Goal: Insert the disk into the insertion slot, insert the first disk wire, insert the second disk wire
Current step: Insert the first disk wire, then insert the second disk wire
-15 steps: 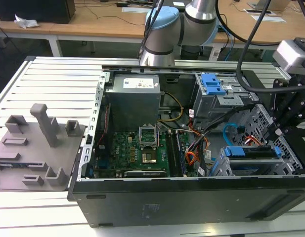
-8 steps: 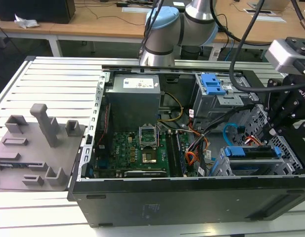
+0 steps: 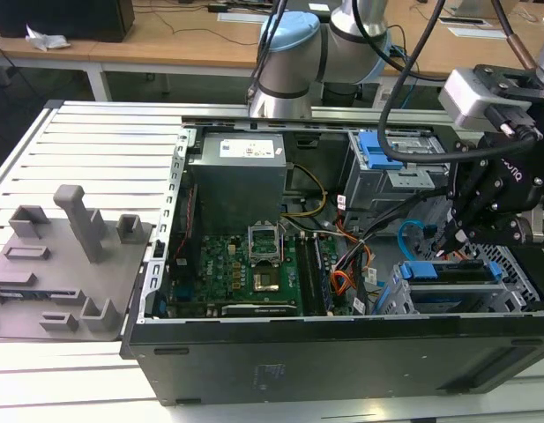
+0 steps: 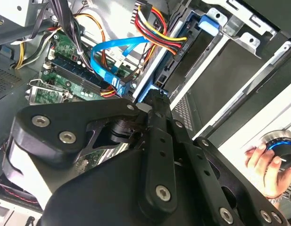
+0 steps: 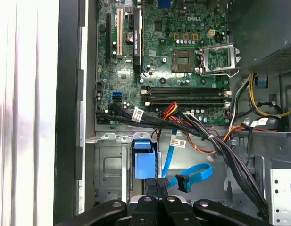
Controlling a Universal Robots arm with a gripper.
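Black two-finger gripper (image 5: pixel 157 184) is looming nearest in both wrist views (image 4: pixel 157 96), its fingers pressing together with nothing visible between them, and it is hanging just above the blue-framed silver disk (image 3: pixel 450 270), which is sitting inside the low grey perforated metal insertion slot (image 3: pixel 510 284). By my judgement the disk step is looking done and the second-wire step is the one next, since the flat blue data wire (image 5: pixel 198 173) is lying loose beside the fingertips, its black plug (image 5: pixel 183 182) unconnected. Taking that plug is calling for parted fingers and a square, gentle approach.
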